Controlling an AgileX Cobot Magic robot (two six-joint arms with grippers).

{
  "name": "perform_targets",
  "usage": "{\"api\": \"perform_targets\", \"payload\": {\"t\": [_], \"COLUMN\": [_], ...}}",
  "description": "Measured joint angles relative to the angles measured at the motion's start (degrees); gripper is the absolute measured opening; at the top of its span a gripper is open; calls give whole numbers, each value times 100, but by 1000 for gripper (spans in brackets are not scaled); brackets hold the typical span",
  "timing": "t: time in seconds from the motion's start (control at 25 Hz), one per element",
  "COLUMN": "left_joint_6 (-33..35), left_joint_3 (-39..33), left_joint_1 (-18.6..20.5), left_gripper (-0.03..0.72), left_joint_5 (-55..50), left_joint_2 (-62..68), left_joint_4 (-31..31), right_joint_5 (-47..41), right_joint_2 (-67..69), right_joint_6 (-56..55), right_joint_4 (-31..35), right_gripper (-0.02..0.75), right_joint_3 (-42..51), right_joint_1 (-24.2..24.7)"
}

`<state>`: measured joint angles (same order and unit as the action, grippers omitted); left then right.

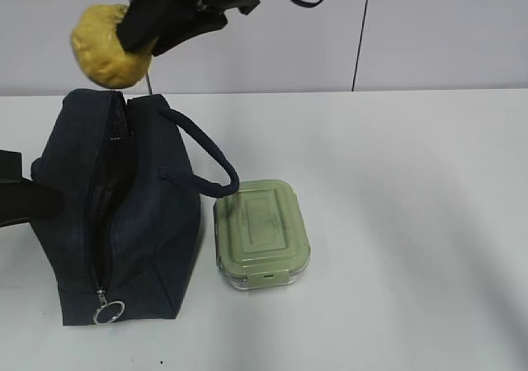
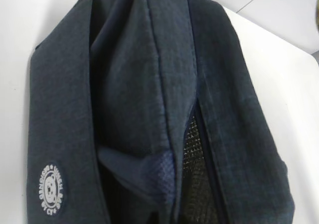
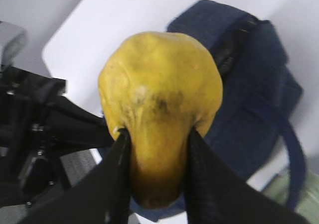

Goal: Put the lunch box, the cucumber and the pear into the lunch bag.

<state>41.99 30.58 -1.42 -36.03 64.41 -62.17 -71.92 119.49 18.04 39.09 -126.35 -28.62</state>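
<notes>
The right end effector [image 1: 136, 37] hangs high over the far end of the lunch bag [image 1: 124, 223], its two dark fingers [image 3: 117, 174] clamped on the pear [image 1: 103, 45]. In the right wrist view the pear [image 3: 159, 109] fills the middle of the picture, yellow with a dark smudge on its skin, pinched at its lower half between the fingers, with the navy bag [image 3: 249, 99] well below and behind it.

The lunch bag lies on the white desk [image 1: 412, 223] with its zipper open along the top (the silver ring pull [image 1: 108, 312] rests at the near end). Its padded loop handle [image 1: 206, 152] arches over toward the lunch box [image 1: 261, 233], and the handle's end just touches or overlaps the box's far left corner. The lunch box sits just beside the bag on its right, sage-green lid up, clear base on the desk.

The left arm [image 1: 25, 198] comes in at the left edge of the exterior view, against the bag's side. Its wrist camera looks closely at the bag's fabric [image 2: 129, 84], with the mesh lining [image 2: 197, 174] showing through the gap and a round white logo patch [image 2: 51, 190] on the side. The left end effector itself is closed.

The cucumber cannot be seen in any view.
</notes>
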Motion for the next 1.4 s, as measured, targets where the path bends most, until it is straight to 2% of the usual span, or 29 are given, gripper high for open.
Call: {"api": "perform_targets", "payload": {"t": [0.08,0.24,0.44,0.56,0.72,0.8,0.92,1.16,1.4], "left_joint_6": [2,2,2,2,2,2,6,6,6], "left_joint_3": [0,0,0,0,0,0,0,0,0], "left_joint_1": [0,0,0,0,0,0,0,0,0], "left_gripper": [-15,-15,-15,-15,-15,-15,-15,-15,-15], "left_joint_5": [0,0,0,0,-20,-20,-20,-25,-60], "left_joint_2": [0,0,0,0,0,0,0,0,0], "left_joint_4": [0,0,0,0,0,0,0,0,0], "right_joint_5": [0,0,35,46,54,58,67,67,67], "right_joint_2": [154,603,1110,1298,1308,1308,1308,1308,1094], "right_joint_6": [106,193,216,216,216,216,216,216,230], "right_joint_4": [378,490,436,153,-91,64,480,680,-120], "right_gripper": [218,218,218,222,322,420,511,526,523], "right_joint_3": [-8,-8,-8,-8,-8,-8,-13,-263,-378], "right_joint_1": [-11,-88,-180,-189,-189,-189,-189,-189,-91]}}
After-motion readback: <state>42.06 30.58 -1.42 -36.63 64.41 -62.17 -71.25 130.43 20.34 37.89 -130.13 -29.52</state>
